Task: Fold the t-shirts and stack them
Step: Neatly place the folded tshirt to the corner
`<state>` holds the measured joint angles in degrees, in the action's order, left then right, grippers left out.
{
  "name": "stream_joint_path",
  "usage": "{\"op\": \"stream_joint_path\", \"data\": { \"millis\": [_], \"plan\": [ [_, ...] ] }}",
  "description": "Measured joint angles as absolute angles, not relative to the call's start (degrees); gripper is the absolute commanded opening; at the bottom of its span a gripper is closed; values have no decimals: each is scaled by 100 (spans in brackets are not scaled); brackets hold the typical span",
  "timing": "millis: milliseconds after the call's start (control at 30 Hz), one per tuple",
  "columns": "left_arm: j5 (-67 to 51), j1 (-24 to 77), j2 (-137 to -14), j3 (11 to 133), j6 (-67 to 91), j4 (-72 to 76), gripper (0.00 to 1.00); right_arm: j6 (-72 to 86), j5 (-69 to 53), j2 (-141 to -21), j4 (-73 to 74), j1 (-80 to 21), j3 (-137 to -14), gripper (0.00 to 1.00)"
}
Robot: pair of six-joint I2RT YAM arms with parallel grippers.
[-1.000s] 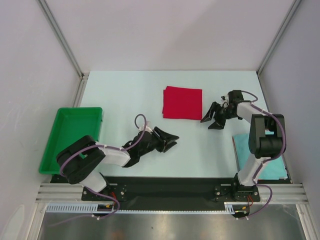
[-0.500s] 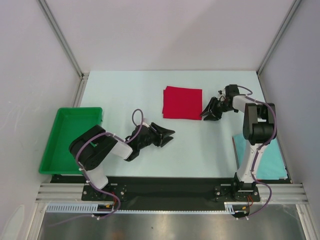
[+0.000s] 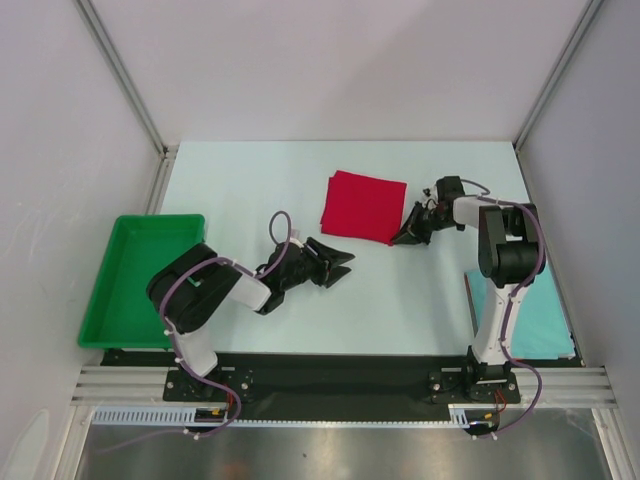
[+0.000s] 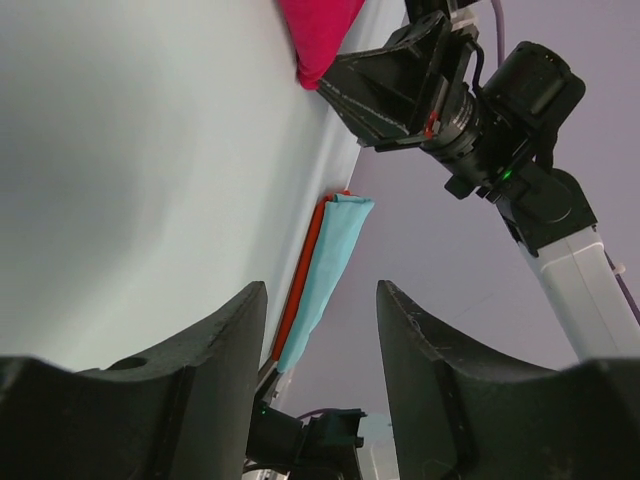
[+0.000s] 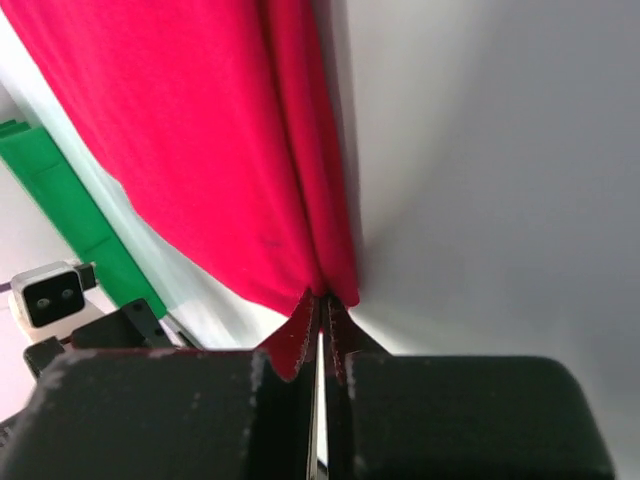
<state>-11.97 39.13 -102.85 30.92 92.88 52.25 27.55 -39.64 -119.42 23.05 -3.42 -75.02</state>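
The red t-shirt [image 3: 362, 206] lies folded square at the table's middle. My right gripper [image 3: 403, 233] is shut on its near right corner; in the right wrist view the fingers [image 5: 322, 305] pinch the red cloth's [image 5: 200, 130] edge between them. The teal t-shirt [image 3: 545, 325] lies folded at the near right edge, partly behind the right arm, and shows as a teal strip [image 4: 330, 265] in the left wrist view. My left gripper [image 3: 343, 264] hovers open and empty near the table's middle, left of and nearer than the red t-shirt [image 4: 318, 35].
A green plastic tray [image 3: 140, 275] sits at the near left edge, also seen as a green shape [image 5: 60, 200] in the right wrist view. Grey walls and metal posts close in the table at back and sides.
The right gripper moved left to the red t-shirt's corner and shut on it; the shirt turned slightly. The left gripper shifted a little and its jaws widened slightly.
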Motion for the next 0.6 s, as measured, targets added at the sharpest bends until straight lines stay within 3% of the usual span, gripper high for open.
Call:
{"op": "stream_joint_path", "data": {
  "millis": [167, 400, 500, 600],
  "plan": [
    [-1015, 3913, -10088, 3092, 9118, 4827, 55, 3367, -4176, -11592, 1765, -537, -6737, 0],
    [-545, 4117, -10099, 3205, 8989, 4694, 57, 3778, -4250, -10759, 2034, -661, -6086, 38],
    [-314, 4403, -10464, 3538, 9002, 4781, 71, 3503, -4069, -10342, 2502, -362, -6200, 44],
    [16, 4718, -10866, 3896, 9098, 4766, 72, 3221, -3918, -9904, 2867, 32, -6283, 45]
  ]
}}
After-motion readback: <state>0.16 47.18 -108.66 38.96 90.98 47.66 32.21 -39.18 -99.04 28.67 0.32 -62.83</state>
